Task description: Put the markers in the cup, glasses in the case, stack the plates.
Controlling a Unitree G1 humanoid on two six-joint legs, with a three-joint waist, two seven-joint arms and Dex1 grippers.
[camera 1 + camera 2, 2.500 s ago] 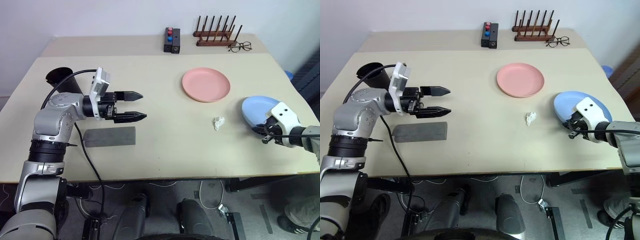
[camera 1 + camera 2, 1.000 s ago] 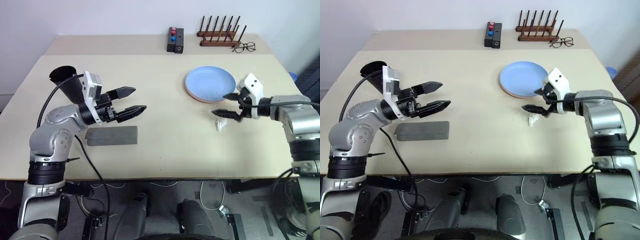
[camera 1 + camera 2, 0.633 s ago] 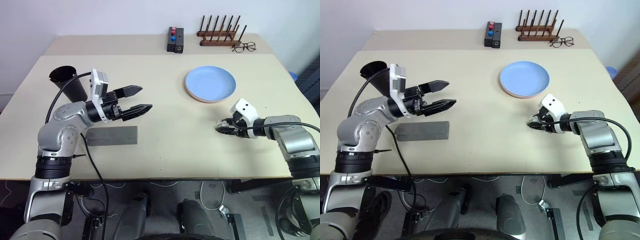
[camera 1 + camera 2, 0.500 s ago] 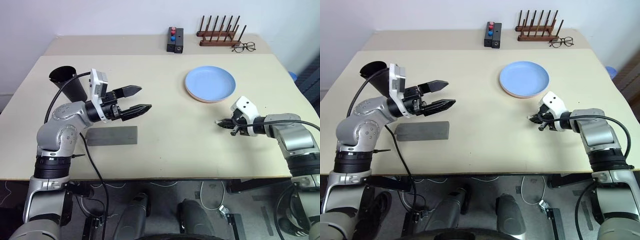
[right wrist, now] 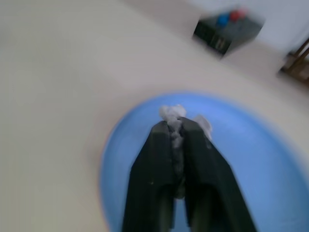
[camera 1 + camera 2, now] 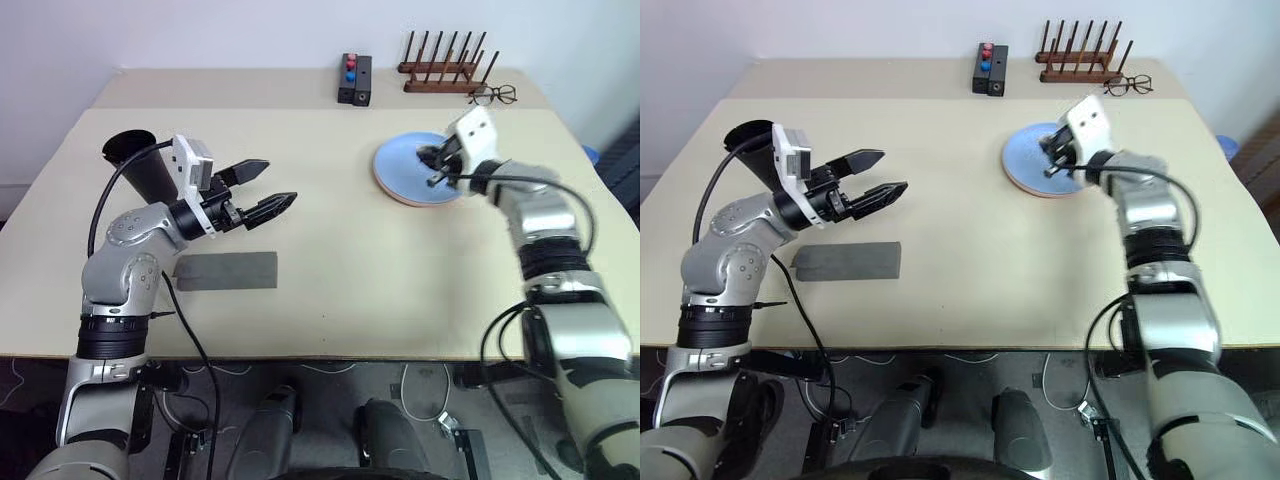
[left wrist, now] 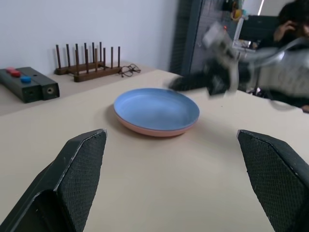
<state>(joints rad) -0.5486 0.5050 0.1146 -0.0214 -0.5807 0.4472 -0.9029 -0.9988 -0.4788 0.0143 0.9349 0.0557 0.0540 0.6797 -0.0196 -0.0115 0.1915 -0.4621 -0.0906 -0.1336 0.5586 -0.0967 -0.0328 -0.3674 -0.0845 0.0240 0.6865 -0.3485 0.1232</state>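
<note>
Right wrist view puts my right gripper pinched on a small white crumpled wad, its fingers nearly together with the scrap poking out past the tips, held over the light blue plate. That wad looks soft and almost weightless to me; a light nip at its bulk should be enough, and I judge it could slip free easily. The blue plate sits on top of the salmon pink plate, whose rim peeks out underneath, so the stacking looks done. Both plates look stiff, shallow and smooth; I'd take either only by its rim, since the flat faces offer nothing to bite.

My left gripper hangs spread wide and empty, well to the left of the plates. Just below it, nearer to me than the plates, lies the grey case, flat, shut and rigid; its long edges seem the natural grasp. Further left stands the black cup, light and tippy, I'd guess. Behind the plates I see a black box, a wooden rack and thin-framed spectacles.
</note>
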